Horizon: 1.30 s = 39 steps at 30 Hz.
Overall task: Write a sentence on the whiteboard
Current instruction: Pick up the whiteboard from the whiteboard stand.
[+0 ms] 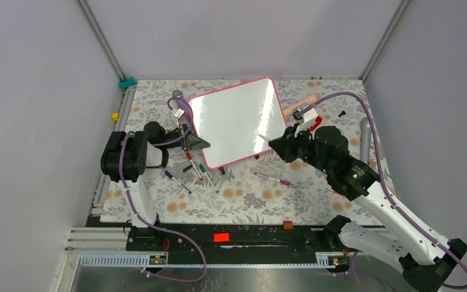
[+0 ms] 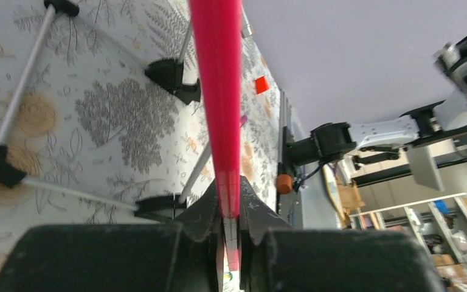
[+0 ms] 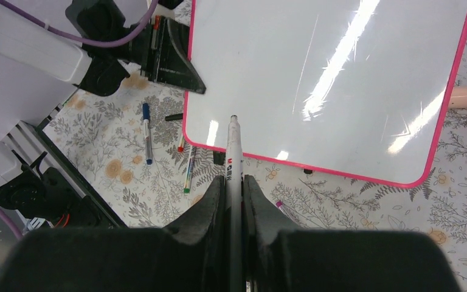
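Whiteboard [image 1: 237,121]: large glossy white rectangle, thin pink-red rounded frame, propped at a tilt mid-counter on the floral-patterned counter [image 1: 249,198], long edges skewed to the arms. The face is bare, with glare streaks only and no writing.

Handling, as a judgement: a stiff, light panel with a slick face. It is likely to skate or tip under pen pressure, so it is best held by the frame rim, never the face.

The left pincer [image 2: 229,201] is clenched on the pink frame at the board's left edge, with the rim running straight out between its jaws.

The right pincer [image 3: 234,188] is grasping a white-barrelled marker [image 3: 233,149] and sits just off the board's lower right edge. The tip points onto the face near that edge. Contact cannot be told.

Several loose coloured pens [image 1: 196,171] lie on the counter below the board's near corner.
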Available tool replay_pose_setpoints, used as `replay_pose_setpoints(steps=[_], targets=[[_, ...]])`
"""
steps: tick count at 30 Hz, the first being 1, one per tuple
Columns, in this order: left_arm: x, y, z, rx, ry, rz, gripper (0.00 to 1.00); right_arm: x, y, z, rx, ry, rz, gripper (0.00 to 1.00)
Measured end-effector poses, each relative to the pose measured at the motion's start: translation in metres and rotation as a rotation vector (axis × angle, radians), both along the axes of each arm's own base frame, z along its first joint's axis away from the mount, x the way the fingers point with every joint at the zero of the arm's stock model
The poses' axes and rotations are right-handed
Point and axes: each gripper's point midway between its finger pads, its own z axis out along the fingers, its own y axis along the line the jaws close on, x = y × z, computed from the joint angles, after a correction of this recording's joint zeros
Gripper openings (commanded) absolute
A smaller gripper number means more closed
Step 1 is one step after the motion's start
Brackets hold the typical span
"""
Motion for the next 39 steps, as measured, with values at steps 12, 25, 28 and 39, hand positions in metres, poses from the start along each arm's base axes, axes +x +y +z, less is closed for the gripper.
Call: replay_pose_setpoints(steps=[12,25,28,39], targets=[[-0.057,-0.018,-0.027,0.057,-0.086,0.028,0.00,-0.001,-0.002,0.003,0.007,-0.010,-0.002,0.00],[-0.025,-0.018,0.216,-0.017,-0.731,0.132,0.00,0.009,-0.010,0.045,0.032,-0.077,-0.068,0.00],[-0.016,-0.004,0.238,0.020,-0.782,0.184,0.00,0.015,-0.017,0.085,0.065,-0.147,-0.119,0.00],[-0.005,0.012,0.141,0.080,-0.455,0.255,0.00,0.068,-0.111,0.156,0.101,-0.226,-0.538,0.00]])
